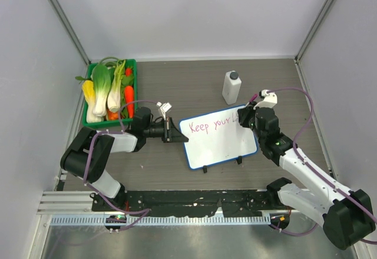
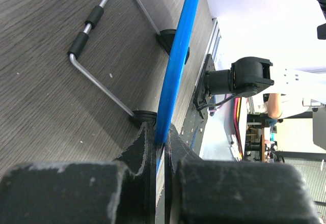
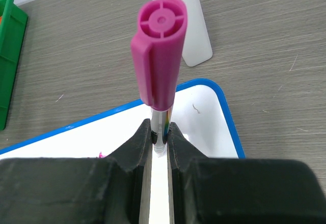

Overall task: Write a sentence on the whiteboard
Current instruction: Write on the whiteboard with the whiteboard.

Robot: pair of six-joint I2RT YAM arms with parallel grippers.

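Observation:
The whiteboard (image 1: 221, 144) lies tilted at the table's middle, with a blue rim and two black feet. Pink-red words "Keep your" (image 1: 211, 124) run along its upper part. My left gripper (image 1: 172, 133) is shut on the board's left blue edge (image 2: 175, 66). My right gripper (image 1: 247, 118) is over the board's upper right corner (image 3: 216, 112), shut on a marker (image 3: 160, 56) with a pink cap on its back end. The marker's tip is hidden.
A white bottle (image 1: 231, 87) with a dark cap stands just behind the board; it also shows in the right wrist view (image 3: 183, 25). A green crate (image 1: 90, 94) of toy vegetables sits at the back left. A wire stand (image 2: 97, 56) lies behind the board.

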